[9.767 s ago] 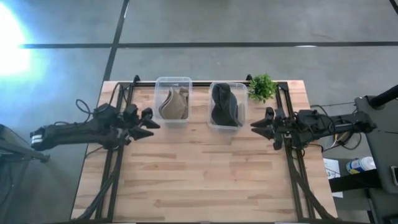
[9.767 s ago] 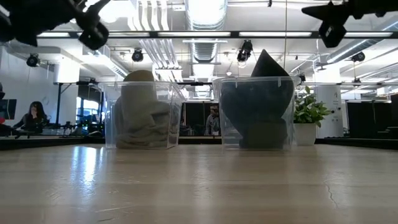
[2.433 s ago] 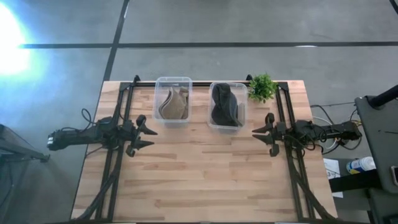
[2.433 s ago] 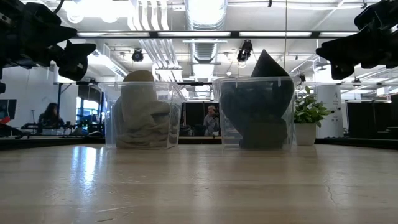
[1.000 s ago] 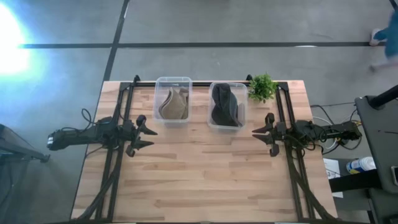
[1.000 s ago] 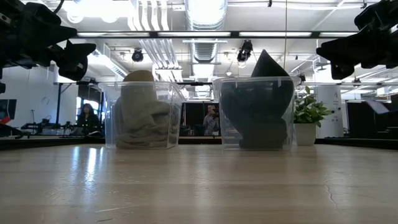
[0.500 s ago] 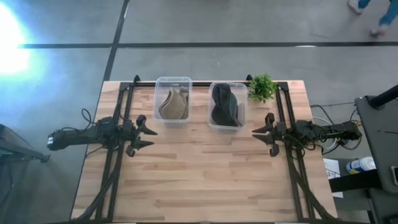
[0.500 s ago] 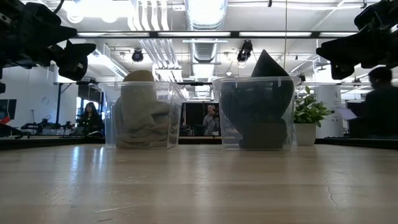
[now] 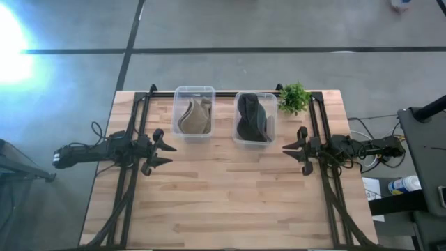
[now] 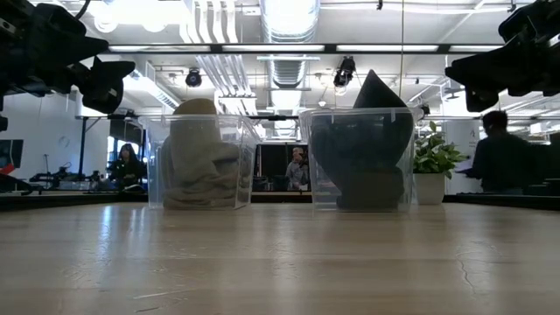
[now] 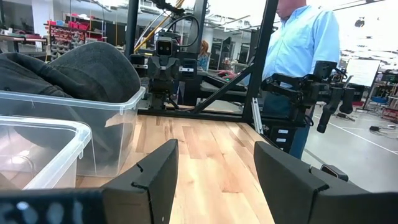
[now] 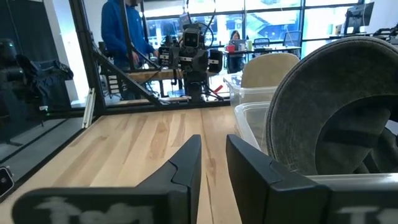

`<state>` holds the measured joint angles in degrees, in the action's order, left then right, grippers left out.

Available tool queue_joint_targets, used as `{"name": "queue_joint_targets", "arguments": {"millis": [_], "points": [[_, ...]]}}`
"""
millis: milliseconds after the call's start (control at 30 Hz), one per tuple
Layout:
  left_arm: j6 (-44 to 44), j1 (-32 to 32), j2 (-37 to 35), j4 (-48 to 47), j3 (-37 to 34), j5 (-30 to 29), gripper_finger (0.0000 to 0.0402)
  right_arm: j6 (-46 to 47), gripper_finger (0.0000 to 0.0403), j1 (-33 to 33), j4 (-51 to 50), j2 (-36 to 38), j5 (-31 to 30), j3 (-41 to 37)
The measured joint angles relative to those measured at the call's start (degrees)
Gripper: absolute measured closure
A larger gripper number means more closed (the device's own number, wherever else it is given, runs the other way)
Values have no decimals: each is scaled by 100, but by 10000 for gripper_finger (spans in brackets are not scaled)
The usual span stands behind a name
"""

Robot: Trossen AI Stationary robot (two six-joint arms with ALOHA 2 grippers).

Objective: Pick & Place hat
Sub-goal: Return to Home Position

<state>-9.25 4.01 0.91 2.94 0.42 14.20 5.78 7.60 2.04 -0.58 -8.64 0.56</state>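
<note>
1. both arms have drawn back from the bins to the side edges of the tabletop (image 9: 230, 195), and neither has moved in the last couple of seconds
2. the left end effector (image 9: 167, 151) hangs empty, fingers half open; the right end effector (image 9: 291, 151) is empty too, fingers a little apart
3. the brown caps (image 9: 194, 116) lie in the left transparent bin (image 9: 194, 88), dark caps (image 9: 251, 118) in the right bin (image 9: 255, 93)
4. only a person (image 10: 499, 162) behind the table has newly appeared; the job looks finished
</note>
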Motion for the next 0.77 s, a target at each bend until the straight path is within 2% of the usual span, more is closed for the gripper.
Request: {"name": "queue_joint_targets", "arguments": {"millis": [767], "points": [[2,-2,-2,0,-1,0,197,1,320,0,0,0,-1,0]]}}
